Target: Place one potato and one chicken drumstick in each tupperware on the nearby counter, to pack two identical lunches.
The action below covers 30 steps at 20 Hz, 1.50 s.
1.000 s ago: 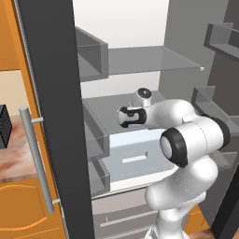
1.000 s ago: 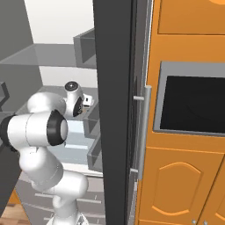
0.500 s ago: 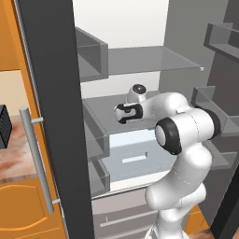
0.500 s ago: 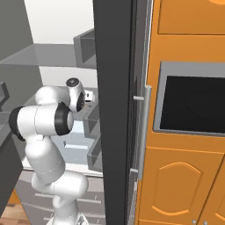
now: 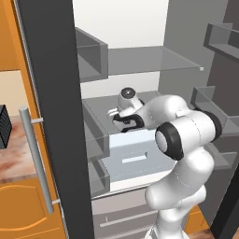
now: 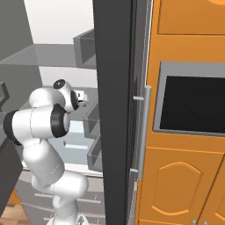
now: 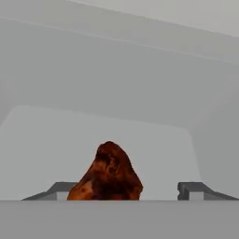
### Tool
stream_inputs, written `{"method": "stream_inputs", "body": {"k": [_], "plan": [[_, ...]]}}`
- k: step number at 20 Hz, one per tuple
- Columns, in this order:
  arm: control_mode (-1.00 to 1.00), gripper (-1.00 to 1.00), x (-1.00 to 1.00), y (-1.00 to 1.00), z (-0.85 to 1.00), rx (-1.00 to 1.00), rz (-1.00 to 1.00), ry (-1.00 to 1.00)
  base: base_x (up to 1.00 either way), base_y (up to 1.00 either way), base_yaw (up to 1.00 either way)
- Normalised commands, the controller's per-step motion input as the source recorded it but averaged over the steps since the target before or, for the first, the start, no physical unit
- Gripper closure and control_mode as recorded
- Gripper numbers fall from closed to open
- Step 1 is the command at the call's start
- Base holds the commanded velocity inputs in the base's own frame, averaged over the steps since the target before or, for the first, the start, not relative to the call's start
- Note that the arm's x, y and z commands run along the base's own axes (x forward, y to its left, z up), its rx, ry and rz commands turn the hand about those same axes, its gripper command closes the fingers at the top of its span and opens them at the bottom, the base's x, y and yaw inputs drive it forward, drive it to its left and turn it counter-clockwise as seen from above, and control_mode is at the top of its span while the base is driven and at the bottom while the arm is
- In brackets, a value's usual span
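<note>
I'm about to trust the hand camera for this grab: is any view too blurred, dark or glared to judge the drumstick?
Hand view: soft but evenly lit, no glare; the chicken drumstick reads clearly between the fingertips, its lower part cut off at the bottom edge. Left base view: sharp, flat light, the gripper over the fridge shelf hides the drumstick. Right base view: the dark fridge door blocks much of the interior.

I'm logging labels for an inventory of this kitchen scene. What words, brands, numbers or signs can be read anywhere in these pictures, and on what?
None: no view shows any readable text.
The fridge door, the fridge shelf, the pale drawer, the built-in oven and the orange cabinet door are all plain.
The chicken drumstick between the fingers of the hand carries no label.
</note>
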Motion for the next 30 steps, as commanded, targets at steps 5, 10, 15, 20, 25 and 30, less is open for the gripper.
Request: {"method": "stream_inputs", "body": {"k": [5,10,15,20,25,30], "plan": [[-1.0,-1.0,-0.65,-0.05,-0.24,0.0,-0.01,0.07,0.0,0.0,0.0],[-1.0,-1.0,-0.39,-0.03,-0.07,0.0,-0.02,0.14,0.0,0.0,0.0],[-1.0,-1.0,0.11,0.0,-0.32,0.0,-0.01,0.05,0.0,0.0,0.0],[-1.0,-1.0,0.29,0.0,-0.63,0.0,0.0,-0.02,0.0,0.0,0.0],[-1.0,1.0,0.0,0.0,-1.0,0.0,0.0,-0.15,0.0,0.0,0.0],[-1.0,1.0,0.0,-0.06,-1.0,0.0,0.0,-0.12,0.0,0.0,0.0]]}}
